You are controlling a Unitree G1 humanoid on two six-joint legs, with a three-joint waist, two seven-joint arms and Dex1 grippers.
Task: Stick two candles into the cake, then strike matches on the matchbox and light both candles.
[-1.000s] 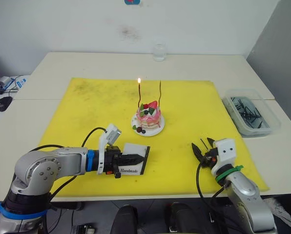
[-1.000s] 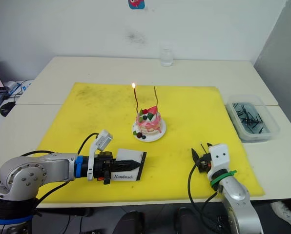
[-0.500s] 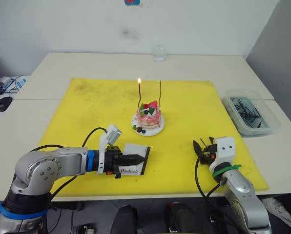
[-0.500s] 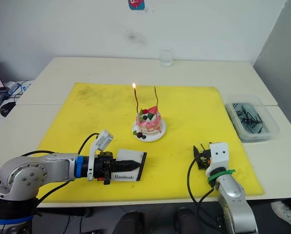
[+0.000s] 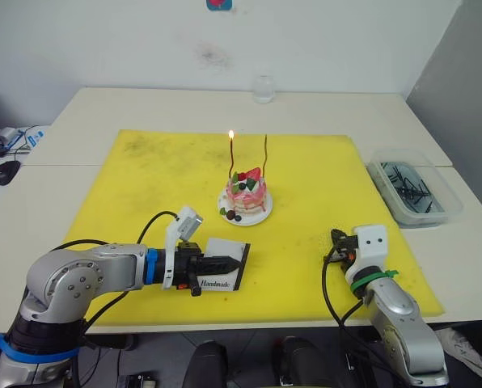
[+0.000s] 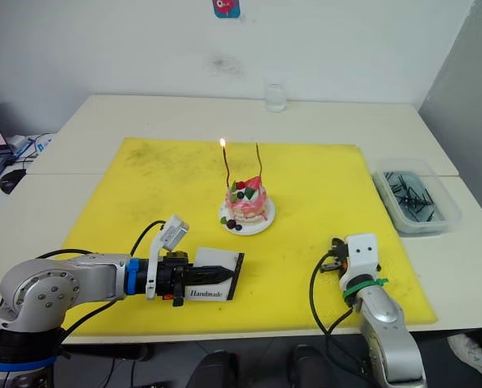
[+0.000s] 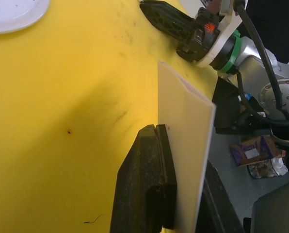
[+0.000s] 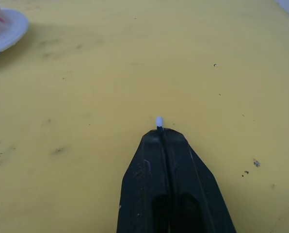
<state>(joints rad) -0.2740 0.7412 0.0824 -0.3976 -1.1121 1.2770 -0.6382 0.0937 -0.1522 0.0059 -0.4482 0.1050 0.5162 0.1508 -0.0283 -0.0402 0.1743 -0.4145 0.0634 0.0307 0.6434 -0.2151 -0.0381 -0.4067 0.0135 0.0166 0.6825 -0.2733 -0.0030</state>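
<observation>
Right wrist view shows the right hand (image 8: 160, 130) pressed together on a match (image 8: 159, 121), its pale head poking forward. Across the yellow mat to its left, the left hand (image 5: 233, 263) pinches the matchbox (image 5: 222, 275), nearer than the cake (image 5: 246, 194).

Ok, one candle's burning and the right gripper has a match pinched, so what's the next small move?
Probably carry the right gripper and its match across to the matchbox held in the left gripper, to strike it. The match tip looks unlit, and the second candle in the cake has no flame.
</observation>
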